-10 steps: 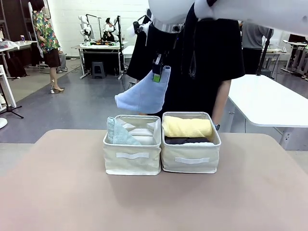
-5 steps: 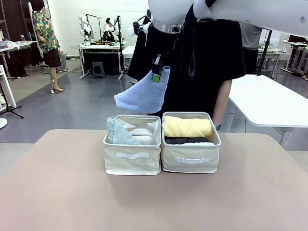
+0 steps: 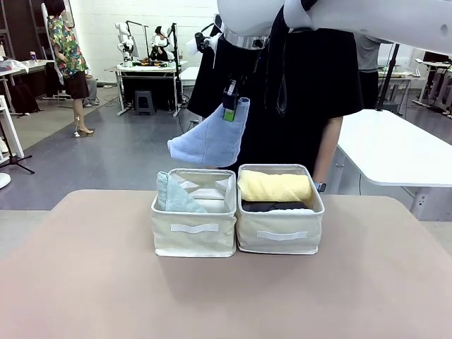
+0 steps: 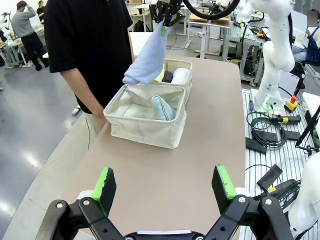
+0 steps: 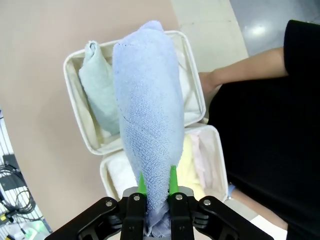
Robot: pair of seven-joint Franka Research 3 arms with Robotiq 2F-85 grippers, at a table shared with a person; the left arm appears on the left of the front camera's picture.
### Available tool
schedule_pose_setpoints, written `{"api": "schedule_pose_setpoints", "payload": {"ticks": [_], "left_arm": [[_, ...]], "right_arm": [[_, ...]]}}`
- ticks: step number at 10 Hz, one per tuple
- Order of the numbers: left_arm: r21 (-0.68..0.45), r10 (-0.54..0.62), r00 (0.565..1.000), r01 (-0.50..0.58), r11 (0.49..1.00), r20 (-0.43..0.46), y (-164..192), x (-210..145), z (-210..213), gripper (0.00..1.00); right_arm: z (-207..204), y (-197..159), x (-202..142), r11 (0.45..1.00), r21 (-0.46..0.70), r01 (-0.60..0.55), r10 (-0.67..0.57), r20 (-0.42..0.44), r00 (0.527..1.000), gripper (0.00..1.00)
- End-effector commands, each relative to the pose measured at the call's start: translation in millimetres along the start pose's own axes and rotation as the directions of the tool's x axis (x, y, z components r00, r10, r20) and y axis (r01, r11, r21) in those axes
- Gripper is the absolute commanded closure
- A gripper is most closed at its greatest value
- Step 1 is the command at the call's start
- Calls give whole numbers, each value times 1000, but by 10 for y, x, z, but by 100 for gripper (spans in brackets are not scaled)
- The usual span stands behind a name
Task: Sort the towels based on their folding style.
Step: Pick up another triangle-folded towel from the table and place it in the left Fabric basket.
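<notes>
Carried the light blue towel (image 3: 210, 138) a hair toward the left, at upper centre of the front view, pinched in the right gripper (image 3: 230, 107). Shifted the white right arm (image 3: 353, 18) slightly along the top edge. Right of centre, swung the person's forearm (image 3: 329, 152) a little rightward, with the sleeve edge drawn out away from the body.

No readable text, label or number anywhere

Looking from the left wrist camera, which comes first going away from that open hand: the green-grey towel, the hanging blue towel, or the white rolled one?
From the left hand:
1. Green-grey towel, in the nearer bin.
2. Blue towel, hanging above that bin's far edge.
3. White rolled towel, in the farther bin.
</notes>
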State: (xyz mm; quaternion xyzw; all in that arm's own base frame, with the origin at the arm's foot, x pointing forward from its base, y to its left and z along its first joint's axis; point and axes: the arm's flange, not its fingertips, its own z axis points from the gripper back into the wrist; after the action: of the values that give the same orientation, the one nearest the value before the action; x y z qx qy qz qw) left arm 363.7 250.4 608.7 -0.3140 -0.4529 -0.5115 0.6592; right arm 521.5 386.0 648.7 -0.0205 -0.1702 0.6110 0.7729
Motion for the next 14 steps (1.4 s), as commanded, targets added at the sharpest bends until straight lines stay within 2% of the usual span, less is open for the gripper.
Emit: {"api": "schedule_pose_setpoints", "payload": {"ticks": [1, 4, 6, 9, 14], "left_arm": [[6, -9, 1000, 9, 1000, 13, -12, 9, -1, 0], [6, -9, 1000, 9, 1000, 13, -12, 9, -1, 0], [6, -9, 1000, 9, 1000, 13, -12, 9, -1, 0], [6, -9, 1000, 9, 1000, 13, -12, 9, -1, 0], [6, -9, 1000, 9, 1000, 13, -12, 9, -1, 0]], "right_arm": [[-52, -171, 131, 1000, 16, -3, 3, -24, 1000, 83], [-356, -455, 218, 997, 80, 22, -16, -75, 997, 83], [-539, -527, 315, 994, 113, 4, 4, -73, 997, 83], [-844, -516, 461, 991, 134, -14, 26, -88, 996, 83], [-1188, -484, 399, 982, 187, -35, 64, -151, 986, 83]]}}
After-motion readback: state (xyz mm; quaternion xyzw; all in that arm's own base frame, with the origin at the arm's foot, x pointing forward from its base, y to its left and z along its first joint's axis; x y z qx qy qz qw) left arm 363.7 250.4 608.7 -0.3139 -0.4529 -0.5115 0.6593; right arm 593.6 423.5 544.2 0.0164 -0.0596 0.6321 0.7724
